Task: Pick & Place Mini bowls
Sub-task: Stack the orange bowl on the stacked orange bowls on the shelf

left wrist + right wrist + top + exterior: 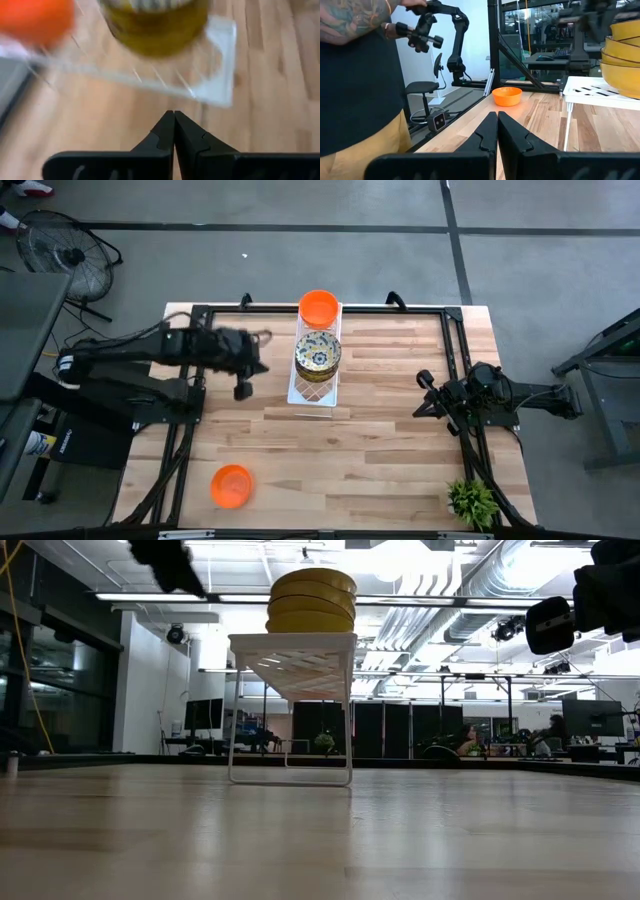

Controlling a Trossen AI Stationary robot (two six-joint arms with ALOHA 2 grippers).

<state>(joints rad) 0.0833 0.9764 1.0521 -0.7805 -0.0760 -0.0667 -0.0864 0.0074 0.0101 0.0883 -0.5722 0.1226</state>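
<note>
A stack of several patterned mini bowls (318,352), yellow on the outside (311,600), sits on a long white lattice tray (312,392). One orange bowl (319,308) rests at the tray's far end. A second orange bowl (232,485) stands on the table near its near-left corner and also shows in the right wrist view (507,96). My left gripper (248,380) hovers just left of the tray, shut and empty (174,120). My right gripper (421,394) waits at the table's right side, shut and empty (497,118).
The tray stands on thin legs above the wood (291,775). A small green plant (472,500) sits at the near-right corner. Black frame rails run along the table's left, right and far edges. A person (355,75) stands beyond the table's left side.
</note>
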